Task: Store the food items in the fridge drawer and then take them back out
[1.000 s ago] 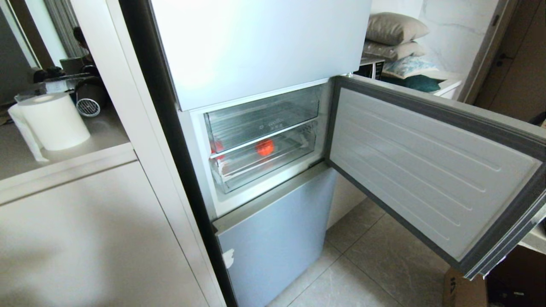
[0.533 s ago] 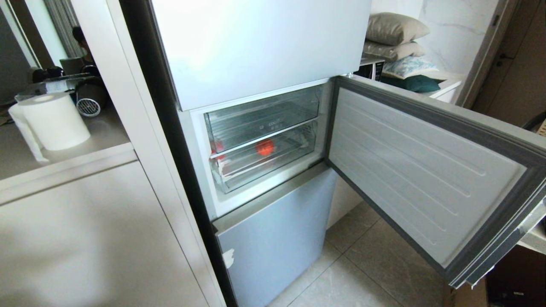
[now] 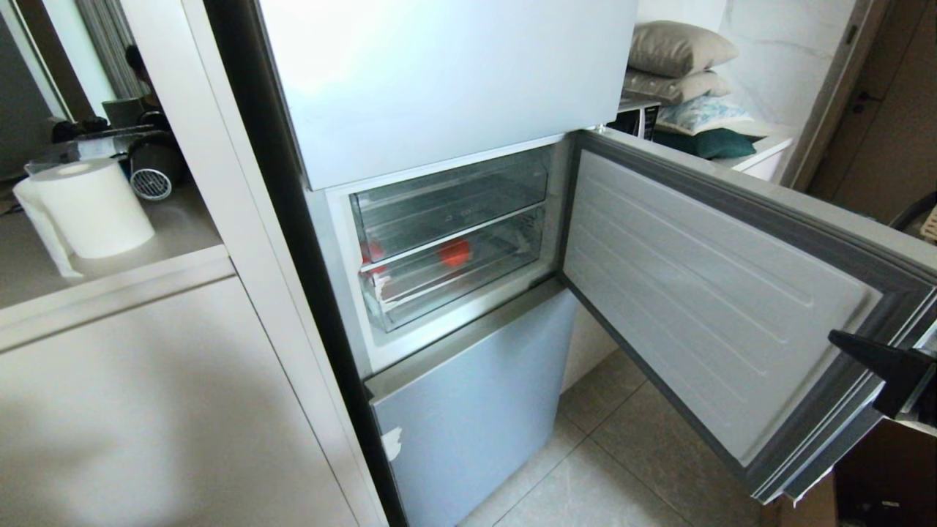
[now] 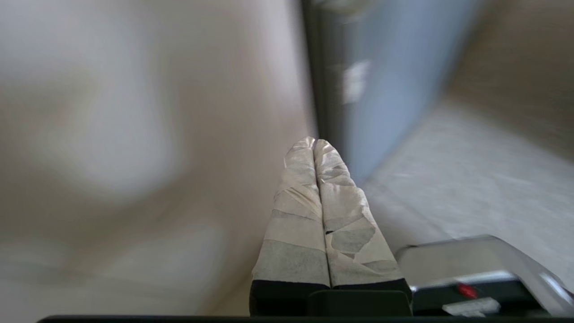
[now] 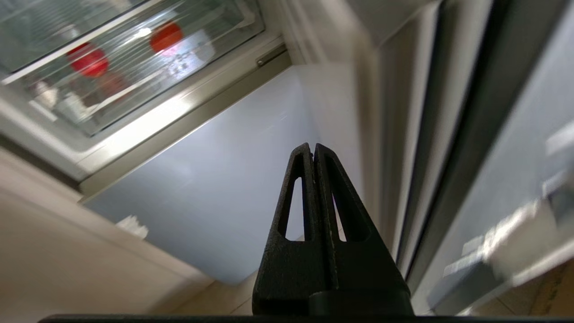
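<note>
Head view shows the middle fridge door (image 3: 725,293) swung wide to the right, exposing two stacked clear plastic drawers. A small round glossy red fruit (image 3: 454,252) sits inside the lower one, the fridge drawer (image 3: 454,274), seen through its ribbed transparent front; a second red patch (image 3: 371,252) glows at the drawer's left end, too blurred through the plastic to identify. The right gripper (image 3: 842,338), black with slotted fingers pressed together and holding nothing, pokes in at the door's outer edge, well apart from the fruit. The left gripper (image 4: 314,142), its tape-wrapped fingers also pressed together and empty, hangs low near the bottom fridge door (image 3: 476,410) and the tiled floor (image 3: 622,454).
</note>
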